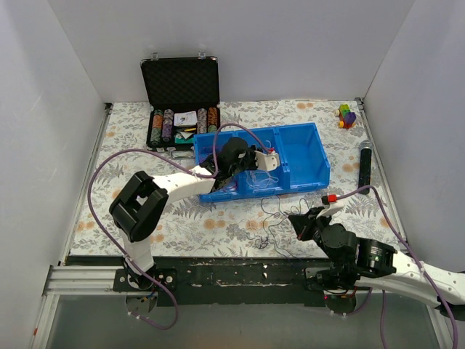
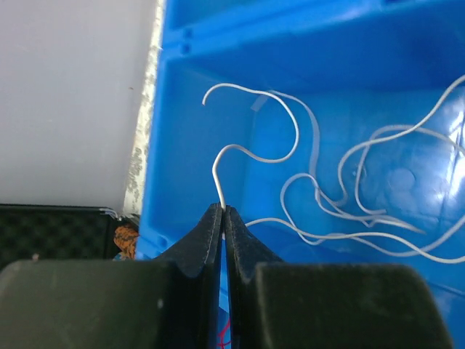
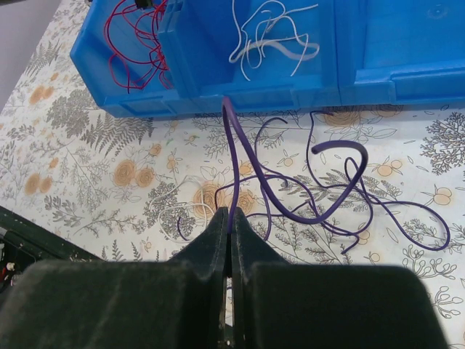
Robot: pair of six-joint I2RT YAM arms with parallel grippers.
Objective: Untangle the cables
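Over the blue bin [image 1: 309, 149], the left gripper [image 2: 223, 211] is clenched on a white cable [image 2: 289, 116], whose loose loops lie inside the bin. Just in front of the bin, the right gripper [image 3: 229, 215] pinches a purple cable [image 3: 320, 211] rising from the tangle on the table [image 3: 87, 160]. To do this well, I'd say draw each strand away slowly, one arm at a time, watching for snags so neighbouring strands don't drag along. The right wrist view shows red cables [image 3: 134, 43] in the bin's left-hand section, which the left wrist view misses; only the overhead view shows both arms together.
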